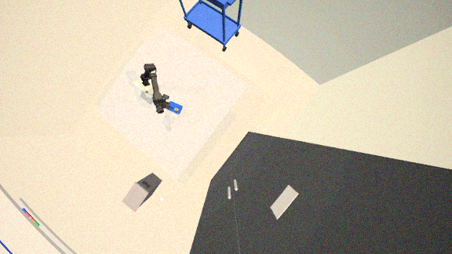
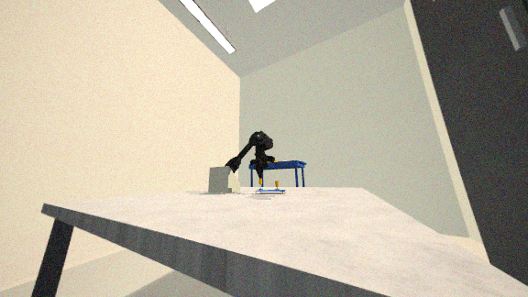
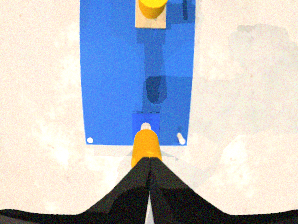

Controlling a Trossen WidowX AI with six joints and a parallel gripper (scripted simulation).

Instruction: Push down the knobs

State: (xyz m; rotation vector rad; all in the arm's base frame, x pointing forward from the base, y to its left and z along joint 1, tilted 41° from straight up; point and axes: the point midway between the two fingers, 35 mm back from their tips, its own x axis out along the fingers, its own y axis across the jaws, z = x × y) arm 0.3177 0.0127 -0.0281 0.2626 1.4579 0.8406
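Note:
The blue circuit board (image 1: 180, 106) (image 2: 271, 191) (image 3: 110, 75) stands on the table. The near orange knob (image 2: 260, 181) (image 3: 146, 144) stands raised above its blue potentiometer (image 3: 139, 119), with the pale shaft (image 3: 145, 125) showing between them. The far yellow knob (image 2: 277, 183) (image 3: 152, 6) stands over a tan potentiometer (image 3: 150, 23); the top of the wrist view cuts it off, and its gap is too small to tell. My gripper (image 2: 260, 177) (image 3: 149, 163) is shut, with nothing between its fingers. Its tips are at the top of the near knob; whether they touch is unclear.
The board's white corner posts (image 3: 90, 140) (image 3: 181, 138) show at its near edge. A pale box (image 2: 220, 180) stands beside the arm on the table (image 2: 321, 220). A blue cart (image 1: 212, 21) (image 2: 289, 164) stands beyond the table.

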